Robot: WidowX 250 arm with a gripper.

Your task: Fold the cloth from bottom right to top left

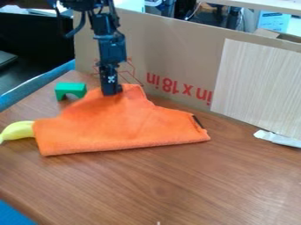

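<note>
Wood-grained worktop (170, 189) spreads nearest the camera, with the orange cloth (123, 123) lying across it farther back. At the cloth's far upper-left part are my fingers (109, 90); I cannot tell whether they are wide, narrow or closed on the fabric. The cloth looks partly doubled over, so I judge the fold to be late in hand, with the carried corner near its place. Next I should lay it down toward the upper left, let go cleanly and lift clear without dragging the layer back. The green arch block (71, 88) is just left of me and could get bumped. A yellow banana (17, 131) touches the cloth's left edge and may hinder flattening. Behind me stands the cardboard (176, 57), limiting any push farther back.
</note>
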